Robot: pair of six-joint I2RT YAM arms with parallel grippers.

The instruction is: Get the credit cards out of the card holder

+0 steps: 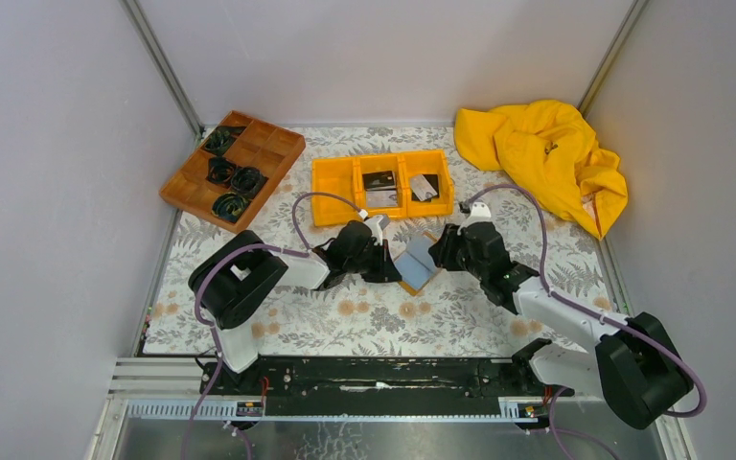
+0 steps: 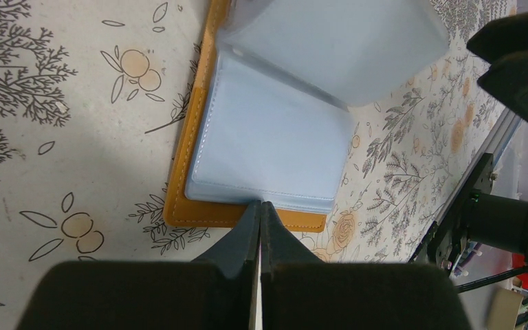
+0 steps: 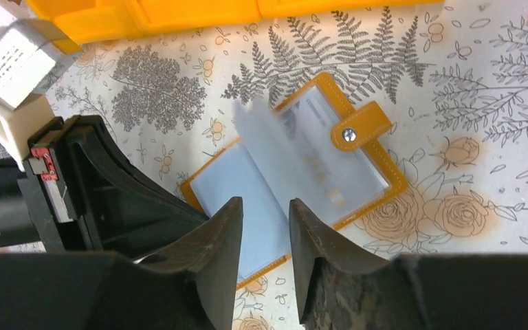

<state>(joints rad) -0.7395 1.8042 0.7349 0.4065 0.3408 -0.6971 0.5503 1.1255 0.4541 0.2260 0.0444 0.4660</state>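
Between closed left pincer [image 2: 260,206] and parted right pincer [image 3: 266,206], the card holder [image 3: 330,165] lies open diagonally.

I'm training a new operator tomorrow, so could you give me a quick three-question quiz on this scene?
1. True or false: the card holder lies folded and snapped shut.
2. Which one has its fingers pressed together? A: left tool. B: right tool.
3. Fill in: in the orange bin, cards show in the middle and ___ compartments.
Key: 1 false, it lies open on the table; 2 A; 3 right.
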